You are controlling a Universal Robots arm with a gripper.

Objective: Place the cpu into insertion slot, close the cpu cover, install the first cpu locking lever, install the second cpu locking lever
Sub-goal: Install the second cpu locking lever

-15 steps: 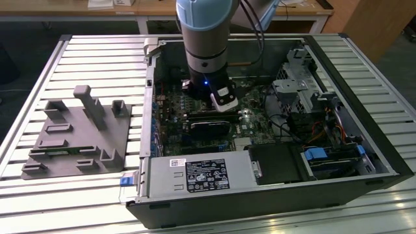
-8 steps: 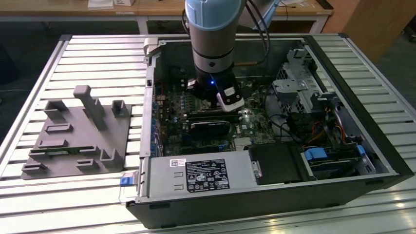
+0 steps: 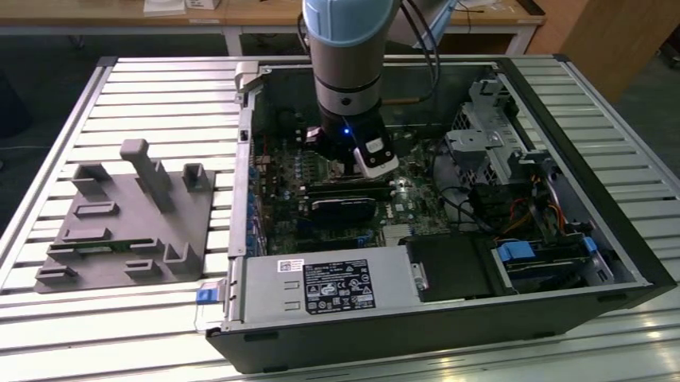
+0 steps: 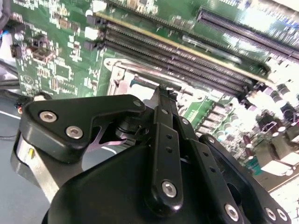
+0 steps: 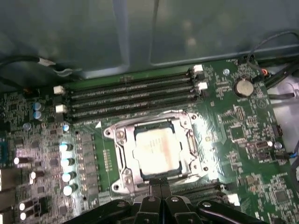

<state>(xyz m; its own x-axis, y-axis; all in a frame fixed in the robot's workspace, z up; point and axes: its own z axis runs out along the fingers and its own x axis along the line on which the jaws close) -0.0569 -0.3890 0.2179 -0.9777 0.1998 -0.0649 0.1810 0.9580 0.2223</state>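
The cpu (image 5: pixel 156 151) sits in the insertion slot (image 5: pixel 122 161) under the cpu cover (image 5: pixel 187 122).

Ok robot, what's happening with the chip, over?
Pincer shut, empty, at socket edge. Cpu seated in insertion slot. Cpu cover down around it. Nothing blocking.

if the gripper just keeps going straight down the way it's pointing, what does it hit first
Most likely the edge of the cpu cover, lying closed over the cpu. The gripper, fingers together, points at the frame's near side in the first wrist view. How far above it sits is unclear.
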